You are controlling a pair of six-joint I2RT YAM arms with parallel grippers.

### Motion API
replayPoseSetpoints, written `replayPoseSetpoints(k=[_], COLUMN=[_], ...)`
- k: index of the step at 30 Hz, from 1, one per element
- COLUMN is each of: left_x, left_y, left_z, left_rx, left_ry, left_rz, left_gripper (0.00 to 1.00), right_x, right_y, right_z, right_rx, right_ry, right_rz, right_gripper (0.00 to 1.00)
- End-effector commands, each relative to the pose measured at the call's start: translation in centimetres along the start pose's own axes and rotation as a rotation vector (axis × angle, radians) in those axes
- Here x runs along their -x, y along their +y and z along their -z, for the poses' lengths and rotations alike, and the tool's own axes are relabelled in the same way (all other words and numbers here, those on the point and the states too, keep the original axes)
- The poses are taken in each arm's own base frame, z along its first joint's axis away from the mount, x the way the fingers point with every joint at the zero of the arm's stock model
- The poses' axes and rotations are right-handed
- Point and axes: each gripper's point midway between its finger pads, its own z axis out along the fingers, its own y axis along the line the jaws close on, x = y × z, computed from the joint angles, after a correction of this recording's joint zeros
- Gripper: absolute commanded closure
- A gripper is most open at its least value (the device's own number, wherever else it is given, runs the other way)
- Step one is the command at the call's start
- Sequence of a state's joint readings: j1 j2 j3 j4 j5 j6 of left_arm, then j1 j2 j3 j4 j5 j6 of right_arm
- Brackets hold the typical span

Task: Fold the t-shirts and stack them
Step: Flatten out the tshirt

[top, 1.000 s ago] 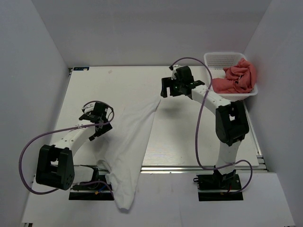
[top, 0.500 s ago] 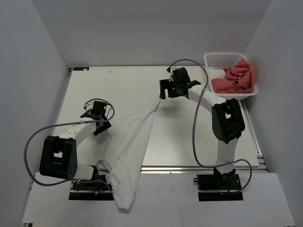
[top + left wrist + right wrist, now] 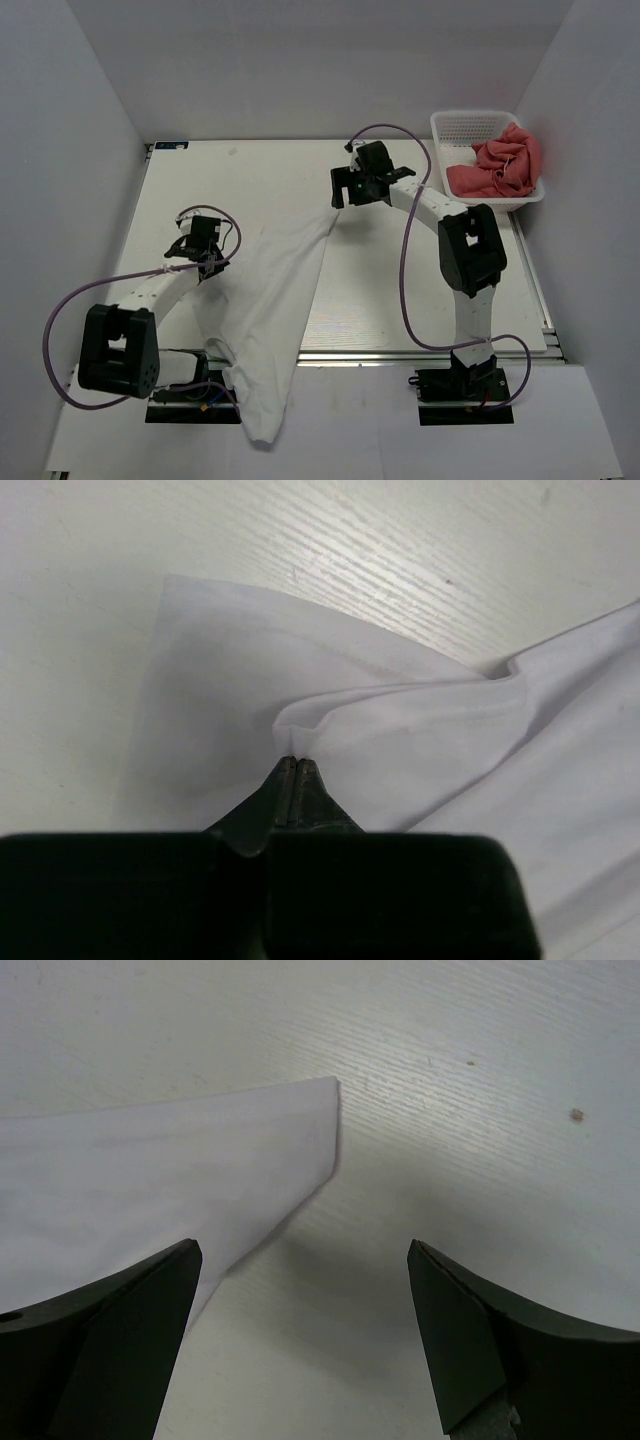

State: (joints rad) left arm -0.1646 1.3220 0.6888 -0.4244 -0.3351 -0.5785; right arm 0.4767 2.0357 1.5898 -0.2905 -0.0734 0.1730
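Note:
A white t-shirt (image 3: 270, 300) lies in a long crumpled strip from mid-table down over the front edge. My left gripper (image 3: 210, 264) is shut on a raised fold at the shirt's left edge; in the left wrist view the fingertips (image 3: 297, 762) pinch the white cloth (image 3: 400, 730). My right gripper (image 3: 340, 198) hovers open just over the shirt's far corner (image 3: 220, 1150). Bare tabletop shows between its spread fingers (image 3: 303, 1248), and the left finger overlaps the cloth edge. Crumpled pink t-shirts (image 3: 505, 165) fill a basket at the back right.
The white plastic basket (image 3: 470, 118) stands at the table's back right corner. White walls close in the left, back and right sides. Purple cables loop beside both arms. The shirt's lower end hangs past the near edge, between the arm bases.
My left gripper has closed on the shirt's left edge, bunching a small fold. The right gripper has moved a little left toward the shirt's far corner and stays open.

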Motion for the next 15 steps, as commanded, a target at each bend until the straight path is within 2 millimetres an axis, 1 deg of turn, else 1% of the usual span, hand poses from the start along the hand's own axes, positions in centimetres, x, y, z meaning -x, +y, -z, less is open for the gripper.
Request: replayPoseSetpoints(k=[1,3,5,6,7,8,9,11,12,13,15], left_x=[2.3,2.4,3.0,3.1,2.9,2.8,3.0,2.9,2.8,3.2,2.8], left_y=[-0.4,-0.6,-0.9,-1.1,-1.0,-1.1,-1.1,-1.3,-1.4,-1.6,-1.4], left_z=[1.8,2.3,3.1,3.5,3.5,3.5,3.8,3.8,3.8,4.0,3.9], left_rx=[-0.065,-0.086,-0.118,-0.138,-0.137,-0.145,-0.151,-0.162,-0.169,-0.178,-0.174], left_ry=[-0.105,-0.116,-0.141,-0.143,-0.144,-0.14,-0.15,-0.144,-0.14,-0.155,-0.148], left_rz=[0.019,0.025,0.026,0.028,0.016,0.015,0.019,0.018,0.006,0.011,0.009], left_gripper=[1.0,1.0,1.0,1.0,1.0,1.0,1.0,1.0,1.0,1.0,1.0], right_x=[2.1,2.0,2.4,2.4,2.5,3.0,2.4,2.3,2.0,1.6,1.1], right_y=[1.6,1.7,1.6,1.5,1.7,1.3,1.2,1.0,0.7,0.7,0.4], right_z=[-1.1,-1.7,-2.7,-3.3,-3.4,-4.3,-4.5,-5.1,-5.9,-6.1,-7.0], right_rx=[0.015,0.005,-0.019,-0.026,-0.03,-0.068,-0.088,-0.119,-0.137,-0.154,-0.181], right_ry=[-0.04,-0.03,-0.033,-0.025,-0.023,-0.034,-0.009,-0.003,0.009,0.017,0.031], right_rz=[0.023,0.017,-0.011,-0.017,-0.03,-0.046,-0.047,-0.067,-0.074,-0.083,-0.087], right_gripper=[0.11,0.11,0.11,0.11,0.11,0.11,0.11,0.12,0.14,0.14,0.16])
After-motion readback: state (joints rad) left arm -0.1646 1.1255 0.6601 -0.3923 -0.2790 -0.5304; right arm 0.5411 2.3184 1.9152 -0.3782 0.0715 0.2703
